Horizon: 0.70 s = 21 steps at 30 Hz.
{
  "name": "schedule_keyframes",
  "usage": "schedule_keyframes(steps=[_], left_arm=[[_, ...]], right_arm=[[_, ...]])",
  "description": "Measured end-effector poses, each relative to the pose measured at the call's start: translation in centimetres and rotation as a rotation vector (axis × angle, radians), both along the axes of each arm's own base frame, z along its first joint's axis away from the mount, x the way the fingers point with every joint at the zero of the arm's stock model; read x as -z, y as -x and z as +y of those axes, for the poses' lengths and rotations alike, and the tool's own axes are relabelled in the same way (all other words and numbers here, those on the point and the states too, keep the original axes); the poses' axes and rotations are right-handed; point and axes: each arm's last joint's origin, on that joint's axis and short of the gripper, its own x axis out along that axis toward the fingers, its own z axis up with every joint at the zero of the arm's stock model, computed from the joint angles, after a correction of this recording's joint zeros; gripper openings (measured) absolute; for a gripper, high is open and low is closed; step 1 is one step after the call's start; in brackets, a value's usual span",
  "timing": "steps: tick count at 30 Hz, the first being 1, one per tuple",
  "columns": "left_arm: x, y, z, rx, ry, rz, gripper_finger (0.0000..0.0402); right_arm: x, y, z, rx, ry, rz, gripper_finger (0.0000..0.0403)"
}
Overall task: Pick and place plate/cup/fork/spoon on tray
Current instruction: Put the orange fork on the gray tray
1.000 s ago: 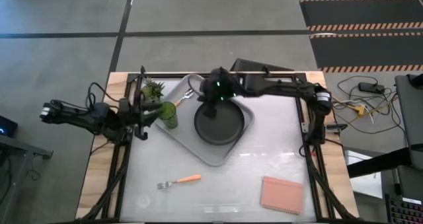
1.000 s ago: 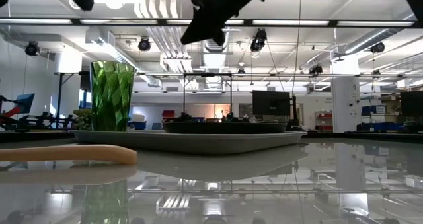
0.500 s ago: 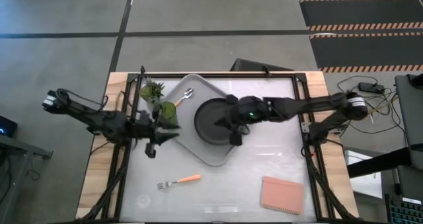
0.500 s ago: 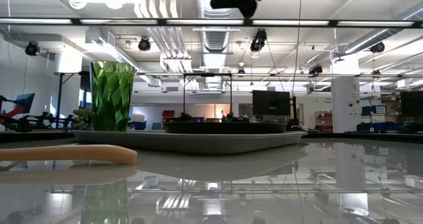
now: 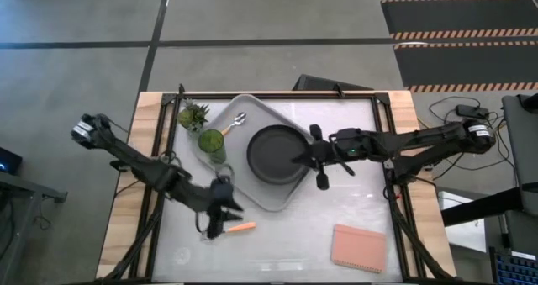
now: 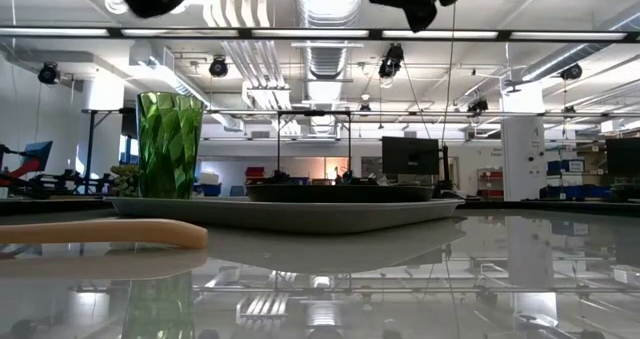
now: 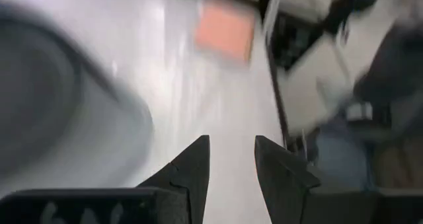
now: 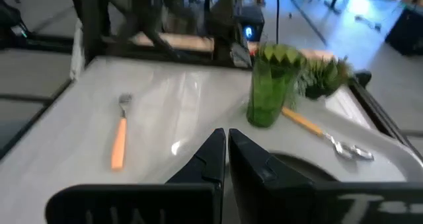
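No writing or label can be read on anything. The tray (image 5: 271, 194) holds the plate (image 5: 276, 154), the cup (image 5: 213, 145) at its left corner and the spoon (image 5: 234, 122); the cup looks empty, though the view is poor. The fork (image 5: 231, 229) lies on the counter (image 5: 336, 203) outside the tray. The left end effector (image 5: 220, 208) hangs well above the fork, fingers slightly parted, holding nothing. The right end effector (image 5: 313, 156), clenched and empty, hovers at the plate's right edge.
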Motion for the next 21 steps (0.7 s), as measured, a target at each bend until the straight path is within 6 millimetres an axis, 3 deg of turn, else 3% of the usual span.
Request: schedule_keyframes(steps=[5,9,21], left_arm=[[2.8,-1.5,-2.9,0.075,0.045,0.278,0.0102],[4.7,-2.0,-4.2,0.058,0.012,0.447,0.0102],[8.9,-3.3,-5.0,-0.004,-0.07,0.549,0.0102]], right_arm=[[0.3,1.0,0.0,-0.002,-0.001,-0.031,0.0009],[0.3,1.2,-0.1,-0.003,0.002,-0.032,0.0009],[0.5,0.9,0.0,-0.012,0.03,-0.039,0.0009]])
